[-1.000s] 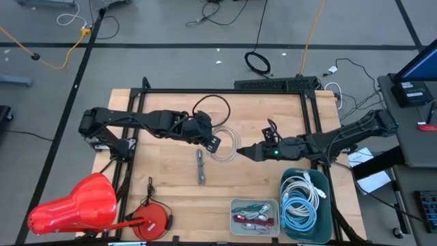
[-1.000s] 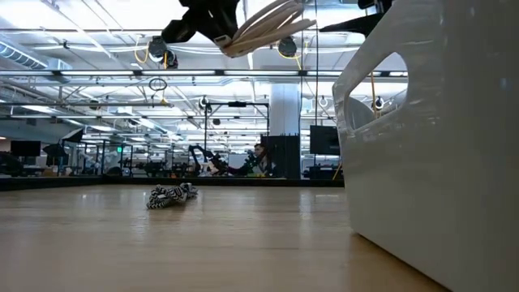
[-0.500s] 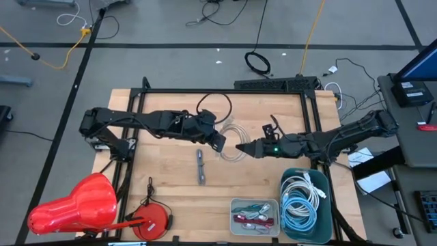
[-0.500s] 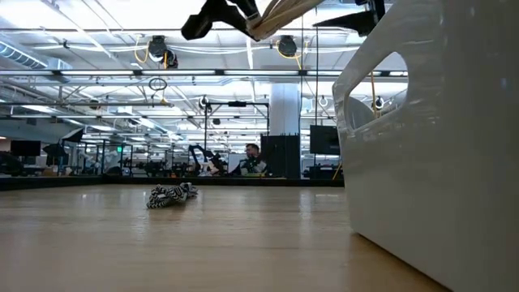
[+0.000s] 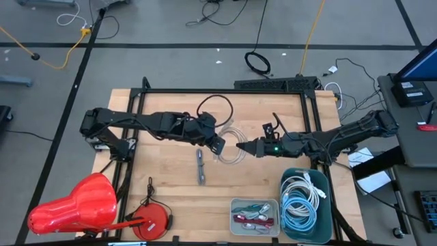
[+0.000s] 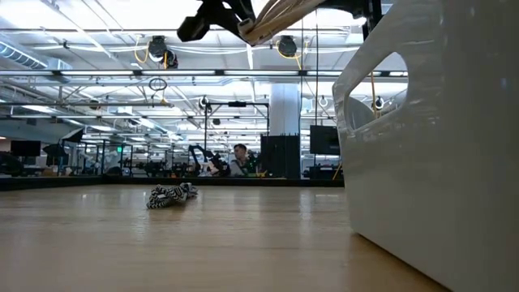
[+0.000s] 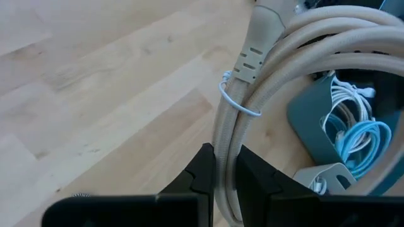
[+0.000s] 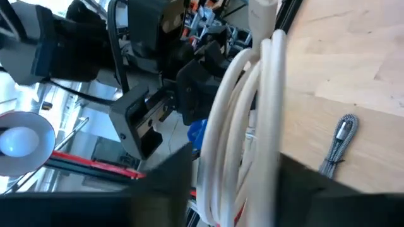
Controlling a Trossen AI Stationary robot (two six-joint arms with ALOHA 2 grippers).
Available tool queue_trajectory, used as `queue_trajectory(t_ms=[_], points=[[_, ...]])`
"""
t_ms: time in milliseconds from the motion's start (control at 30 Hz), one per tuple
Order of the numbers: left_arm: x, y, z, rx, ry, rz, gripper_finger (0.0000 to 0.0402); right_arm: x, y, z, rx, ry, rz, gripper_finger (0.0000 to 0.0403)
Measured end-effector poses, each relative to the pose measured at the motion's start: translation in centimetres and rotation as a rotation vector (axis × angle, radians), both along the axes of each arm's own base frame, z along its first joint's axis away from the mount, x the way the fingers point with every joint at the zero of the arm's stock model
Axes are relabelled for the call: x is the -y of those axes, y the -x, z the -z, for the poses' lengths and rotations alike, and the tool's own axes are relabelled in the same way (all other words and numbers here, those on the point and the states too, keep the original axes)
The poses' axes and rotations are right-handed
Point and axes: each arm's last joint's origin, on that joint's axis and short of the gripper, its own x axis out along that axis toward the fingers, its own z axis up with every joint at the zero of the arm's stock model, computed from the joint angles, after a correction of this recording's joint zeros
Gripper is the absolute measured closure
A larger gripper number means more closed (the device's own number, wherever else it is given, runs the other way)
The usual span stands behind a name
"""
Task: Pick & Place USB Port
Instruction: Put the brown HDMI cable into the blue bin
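Wooden table [image 5: 164, 164] carries braided cable [image 5: 200, 167], teal bin [image 5: 326, 179], perhaps a tray [image 5: 255, 217].

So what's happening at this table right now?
Both arms meet over the middle of the table. The left gripper is clamped on a coiled beige cable, holding it in the air. The right gripper sits at the coil's other side, jaws either side of the loops. A braided cable lies on the wood; the teal bin already holds cables.

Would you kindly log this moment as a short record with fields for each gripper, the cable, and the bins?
left gripper: shut on beige coiled cable, held above the table
right gripper: at the coil's other side, the coil between its fingers
teal bin: holds white and blue cables
grey tray: holds small cables
braided cable: lying on table
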Motion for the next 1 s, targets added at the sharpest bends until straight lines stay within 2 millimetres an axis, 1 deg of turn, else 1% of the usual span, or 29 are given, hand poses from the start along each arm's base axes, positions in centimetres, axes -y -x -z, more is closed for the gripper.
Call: queue_trajectory(t_ms=[133, 167, 300, 400, 500, 600, 733, 800, 900, 1000], points=[[0.1, 0.0, 0.0, -0.002, 0.005, 0.024, 0.0365, -0.1, 0.0, 0.0, -0.004, 0.011, -0.053, 0.036], [0.1, 0.0, 0.0, 0.0, 0.003, 0.036, 0.0359, -0.2, 0.0, 0.0, -0.005, 0.021, -0.063, 0.0373], [0.6, -0.2, -0.2, 0.016, 0.027, 0.115, 0.0309, -0.4, 0.0, 0.0, -0.004, 0.017, -0.122, 0.0374], [1.3, 0.6, -0.9, 0.021, 0.036, 0.177, 0.0282, -0.7, 0.3, -0.3, 0.004, 0.008, -0.19, 0.0374], [2.2, 2.4, -2.5, 0.043, -0.006, 0.208, 0.0273, -1.5, 1.0, -0.8, 0.024, -0.002, -0.261, 0.0374], [3.1, 5.0, -4.9, 0.108, -0.096, 0.172, 0.0274, -2.6, 2.2, -1.8, 0.064, -0.041, -0.389, 0.0374], [3.8, 8.8, -7.6, 0.196, -0.215, 0.057, 0.0278, -5.1, 4.7, -2.7, 0.075, -0.124, -0.568, 0.0374], [4.1, 10.3, -8.5, 0.223, -0.266, 0.012, 0.0281, -6.3, 6.4, -2.9, 0.035, -0.17, -0.59, 0.0374], [4.4, 12.1, -9.0, 0.225, -0.305, -0.031, 0.0286, -7.6, 9.2, -2.3, -0.092, -0.215, -0.536, 0.0374], [4.4, 12.9, -8.9, 0.199, -0.319, -0.064, 0.0291, -8.0, 12.2, -1.1, -0.233, -0.262, -0.415, 0.0375]])
